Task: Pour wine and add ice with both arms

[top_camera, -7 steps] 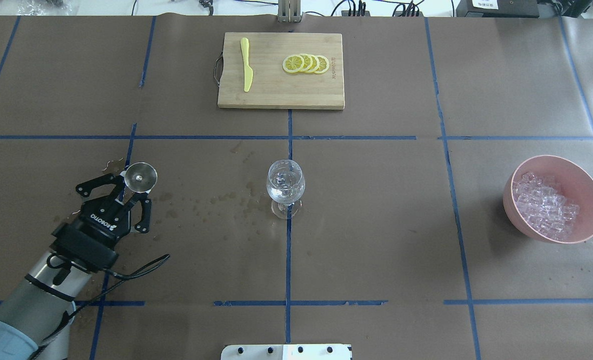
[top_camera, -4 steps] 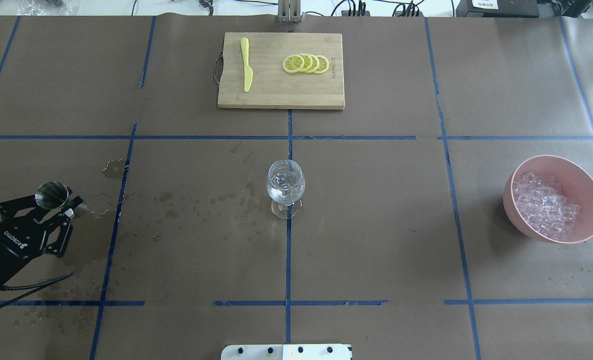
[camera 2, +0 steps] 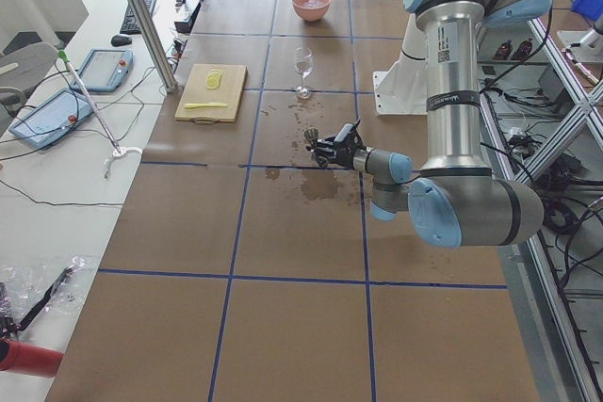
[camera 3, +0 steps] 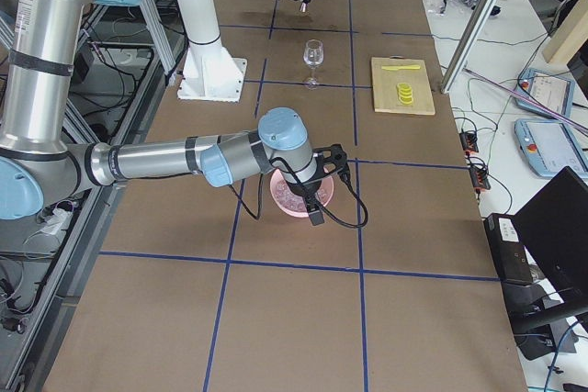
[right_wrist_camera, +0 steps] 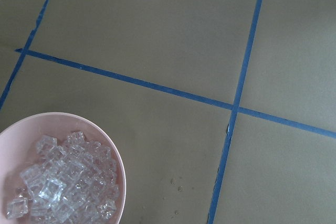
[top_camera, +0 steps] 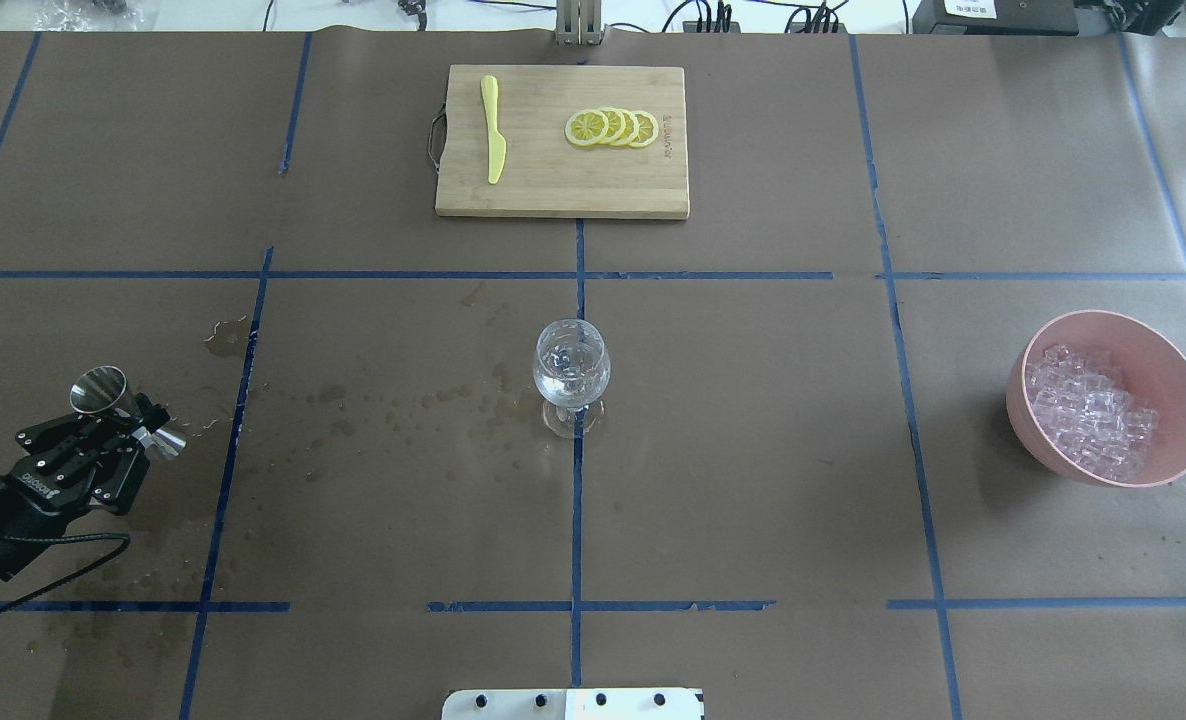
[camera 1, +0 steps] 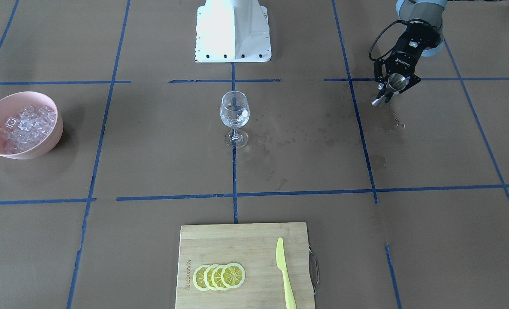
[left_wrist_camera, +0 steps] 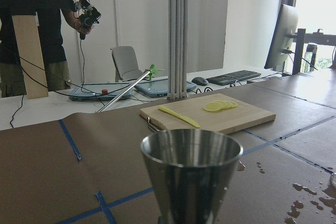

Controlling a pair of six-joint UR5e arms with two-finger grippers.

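**Wine (camera 1: 234, 121) in the glass (top_camera: 571, 375), ice (top_camera: 1088, 415) in the bowl (top_camera: 1185, 400)**

Wine, a small clear measure, sits in the stemmed glass upright at the middle of the table (top_camera: 753, 450); the left gripper (top_camera: 138, 420), well apart near the table's left end, is clenched on the waist of a tilted steel jigger (left_wrist_camera: 191, 177); wet spots (top_camera: 403, 405) dot the brown paper between jigger and glass; ice lies heaped in the pink bowl near the right end; the right gripper (camera 3: 313, 194) hangs over that bowl, and it is open.
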